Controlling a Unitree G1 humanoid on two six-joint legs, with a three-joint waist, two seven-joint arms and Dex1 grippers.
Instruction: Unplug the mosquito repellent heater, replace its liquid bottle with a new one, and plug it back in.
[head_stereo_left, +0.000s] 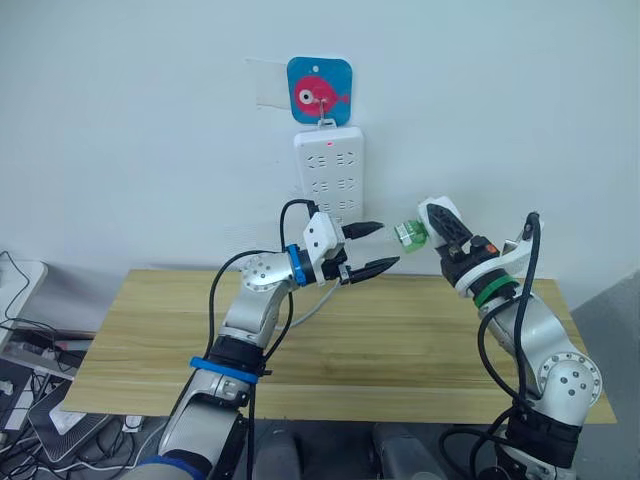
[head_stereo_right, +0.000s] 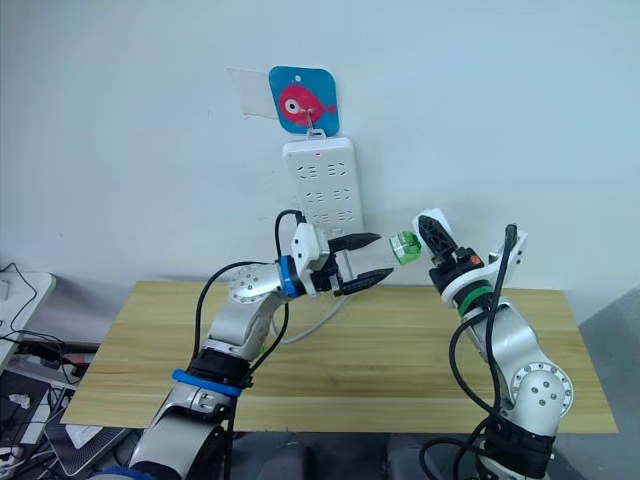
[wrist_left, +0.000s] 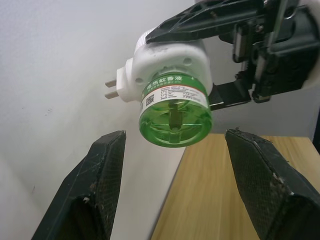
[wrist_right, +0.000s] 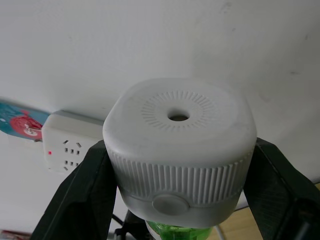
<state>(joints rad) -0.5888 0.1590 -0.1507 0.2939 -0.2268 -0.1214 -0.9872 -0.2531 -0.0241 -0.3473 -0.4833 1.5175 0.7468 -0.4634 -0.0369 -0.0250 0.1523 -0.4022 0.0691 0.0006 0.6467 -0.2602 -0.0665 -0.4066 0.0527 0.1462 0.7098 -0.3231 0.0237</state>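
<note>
Nearest your head camera are the two arms, raised over the bare tabletop (head_stereo_left: 330, 350). The right gripper (head_stereo_left: 432, 228) is clamped on the mosquito repellent heater (wrist_right: 180, 150), jaws pressed against its ribbed sides, holding it in the air in front of the wall, below and to the right of the power strip (head_stereo_left: 328, 172). It is already unplugged; its two prongs point free toward the wall. The liquid bottle (wrist_left: 175, 112) is seated in the heater, its green base facing the left gripper (head_stereo_left: 370, 249).

The left gripper's fingers (wrist_left: 100, 175) stand wide apart, one on each side of the bottle's base but touching nothing.

Risks from here, as I judge them:
- Bottle is round and slick-looking. If you close off-centre, the fingers may skid off rather than seat.
- Closing short catches only the base rim; a twist may then slip, not unscrew.
- Twisting loads the right grip. The heater's rounded sides could rotate or squirm out of those jaws and fall to the tabletop.
- The bottle has no cap. Once free and tipped, liquid could spill.
- Prongs sit near the wall; a shove that way could knock them against it.

The strip's indicator light looks lit.
</note>
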